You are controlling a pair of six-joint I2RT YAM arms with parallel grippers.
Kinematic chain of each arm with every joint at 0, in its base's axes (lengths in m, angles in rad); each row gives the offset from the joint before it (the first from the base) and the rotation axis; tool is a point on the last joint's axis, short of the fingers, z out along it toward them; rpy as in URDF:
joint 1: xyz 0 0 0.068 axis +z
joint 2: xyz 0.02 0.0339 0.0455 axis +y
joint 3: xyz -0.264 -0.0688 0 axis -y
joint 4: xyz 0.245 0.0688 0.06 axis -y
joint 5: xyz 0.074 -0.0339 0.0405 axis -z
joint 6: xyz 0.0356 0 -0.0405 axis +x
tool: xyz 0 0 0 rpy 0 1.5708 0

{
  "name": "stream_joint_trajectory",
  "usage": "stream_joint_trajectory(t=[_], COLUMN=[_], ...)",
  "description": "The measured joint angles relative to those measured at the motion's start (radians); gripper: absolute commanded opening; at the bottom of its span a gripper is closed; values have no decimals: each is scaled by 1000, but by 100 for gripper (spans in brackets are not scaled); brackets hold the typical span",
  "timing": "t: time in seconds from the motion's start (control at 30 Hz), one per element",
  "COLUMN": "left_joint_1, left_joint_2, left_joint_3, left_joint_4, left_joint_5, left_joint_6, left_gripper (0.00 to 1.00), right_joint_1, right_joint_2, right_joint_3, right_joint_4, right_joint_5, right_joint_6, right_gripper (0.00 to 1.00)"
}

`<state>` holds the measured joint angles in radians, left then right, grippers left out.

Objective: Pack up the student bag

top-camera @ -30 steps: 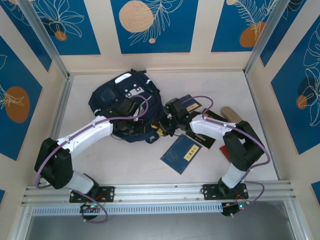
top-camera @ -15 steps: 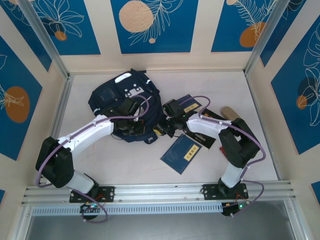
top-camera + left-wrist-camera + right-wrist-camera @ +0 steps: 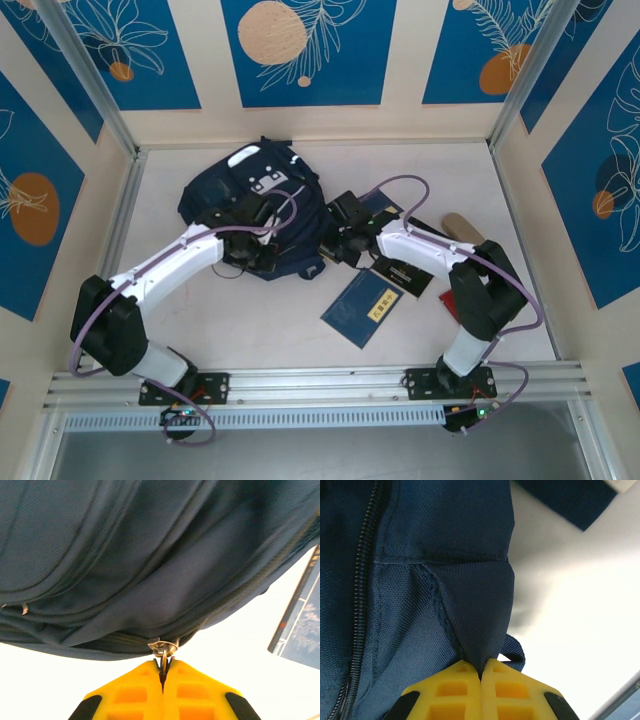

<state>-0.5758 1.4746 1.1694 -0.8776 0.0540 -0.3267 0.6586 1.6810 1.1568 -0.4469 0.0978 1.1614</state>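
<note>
The large dark navy fabric student bag (image 3: 255,200), white patches up, lies on the pale table (image 3: 250,320) toward its far side, left of centre. At its near edge the left claw (image 3: 162,672) is pinched tight on the small metal zipper pull (image 3: 163,647). The right claw (image 3: 481,672) (yellow fingers pressed together) grips a fold of the bag's fabric at its right side. A flat dark-blue book (image 3: 366,305) lies near the bag's right, apart from it.

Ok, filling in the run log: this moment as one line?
left end effector: shut on silver metal zipper pull | right end effector: shut on pinched fold of large dark navy fabric backpack
</note>
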Motion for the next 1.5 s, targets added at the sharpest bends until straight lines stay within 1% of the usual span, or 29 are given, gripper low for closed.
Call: stream_joint_trajectory(t=[0.27,0.6,0.73,0.93,1.23,1.27,1.3,1.33,1.37,1.4,1.5], left_joint_1=[69,199,253,335,437,444,454,465,476,491,537], left_joint_2=[0,26,75,117,183,184,184,184,184,184,175], left_joint_3=[-15,-15,-16,-29,-30,-30,-30,-29,-27,-26,-12], left_joint_4=[-58,-80,-63,-3,52,52,51,51,47,38,1], left_joint_5=[-24,-119,-158,-187,-191,-193,-197,-203,-216,-240,-304], left_joint_6=[24,48,45,35,1,-5,-8,-13,-19,-29,-54], left_gripper=[0,0,0,0,0,2,11,24,34,41,55], right_joint_1=[-37,-61,-69,-74,-60,-53,-43,-29,-14,5,58], right_joint_2=[0,0,0,0,0,0,0,2,5,10,53], right_joint_3=[0,-12,-14,-14,-79,-85,-89,-91,-91,-91,-77], right_joint_4=[-19,-15,-14,-8,110,122,132,145,155,167,183], right_joint_5=[29,36,37,29,-44,-53,-61,-70,-77,-79,-80], right_joint_6=[-12,-30,-39,-64,-75,-74,-74,-70,-62,-52,-13], right_gripper=[0,0,0,0,0,0,0,0,0,0,0])
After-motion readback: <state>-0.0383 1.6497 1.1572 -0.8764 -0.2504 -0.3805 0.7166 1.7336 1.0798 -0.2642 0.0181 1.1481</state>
